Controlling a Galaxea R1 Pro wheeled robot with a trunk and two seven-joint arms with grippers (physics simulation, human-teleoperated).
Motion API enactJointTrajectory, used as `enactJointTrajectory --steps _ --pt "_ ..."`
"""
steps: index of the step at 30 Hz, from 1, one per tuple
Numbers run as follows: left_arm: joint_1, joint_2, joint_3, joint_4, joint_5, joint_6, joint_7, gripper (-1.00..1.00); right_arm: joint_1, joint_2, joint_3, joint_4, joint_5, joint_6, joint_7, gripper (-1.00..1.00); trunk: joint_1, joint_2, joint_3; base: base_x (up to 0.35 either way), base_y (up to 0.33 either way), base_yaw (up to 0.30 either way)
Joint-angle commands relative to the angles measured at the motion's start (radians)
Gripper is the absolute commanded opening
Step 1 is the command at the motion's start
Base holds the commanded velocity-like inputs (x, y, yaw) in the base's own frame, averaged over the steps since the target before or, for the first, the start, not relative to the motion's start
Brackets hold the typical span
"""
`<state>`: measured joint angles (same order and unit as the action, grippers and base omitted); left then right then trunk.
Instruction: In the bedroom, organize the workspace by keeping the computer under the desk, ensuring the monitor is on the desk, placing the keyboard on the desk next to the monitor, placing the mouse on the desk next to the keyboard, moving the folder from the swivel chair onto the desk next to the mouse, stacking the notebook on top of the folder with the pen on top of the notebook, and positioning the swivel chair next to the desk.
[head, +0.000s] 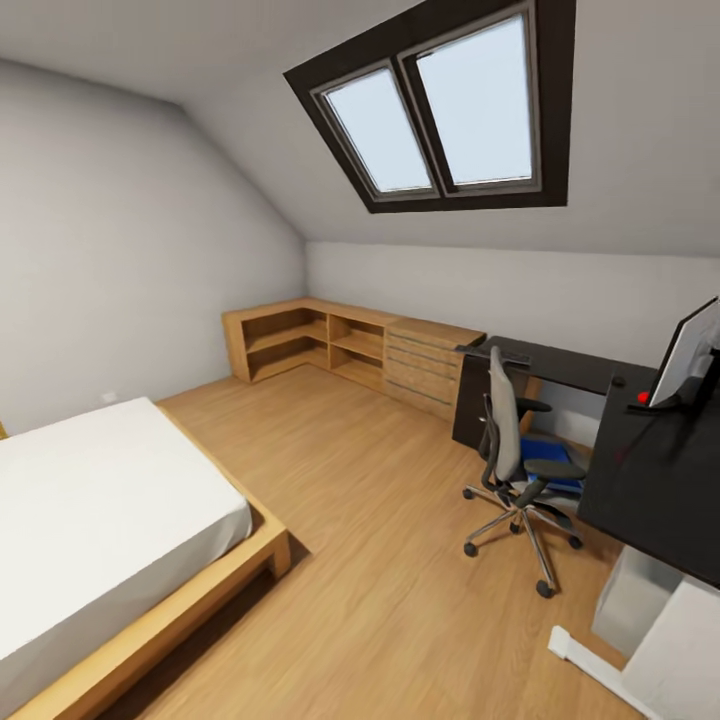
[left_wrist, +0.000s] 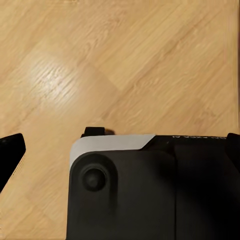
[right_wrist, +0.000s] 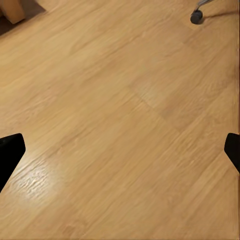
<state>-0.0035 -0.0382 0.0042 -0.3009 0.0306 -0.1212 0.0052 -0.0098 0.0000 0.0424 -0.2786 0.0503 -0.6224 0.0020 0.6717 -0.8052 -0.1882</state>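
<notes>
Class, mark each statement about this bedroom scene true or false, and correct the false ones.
1. The folder lies on the swivel chair. True.
2. The monitor stands on the floor. False: it is on the desk.
3. The bed has a blue cover. False: it is white.
4. The skylight has two panes. True.
5. The right end effector hangs over wooden floor. True.
</notes>
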Motion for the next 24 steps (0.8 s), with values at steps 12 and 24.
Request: enactJointTrajectory --steps 12,24 --pt "-0.001 0.000 0.000 0.000 0.003 -0.003 0.001 1.00 -0.001 0.000 0.000 0.001 0.005 -0.003 0.000 1.00 0.001 -0.001 -0.001 0.323 0.046 -0.266" --pt "0.000 0.001 0.002 0.000 0.006 -0.002 0.000 1.00 -0.001 -0.001 0.000 0.001 0.005 -0.003 0.000 1.00 0.001 -0.001 -0.001 0.324 0.142 -0.266"
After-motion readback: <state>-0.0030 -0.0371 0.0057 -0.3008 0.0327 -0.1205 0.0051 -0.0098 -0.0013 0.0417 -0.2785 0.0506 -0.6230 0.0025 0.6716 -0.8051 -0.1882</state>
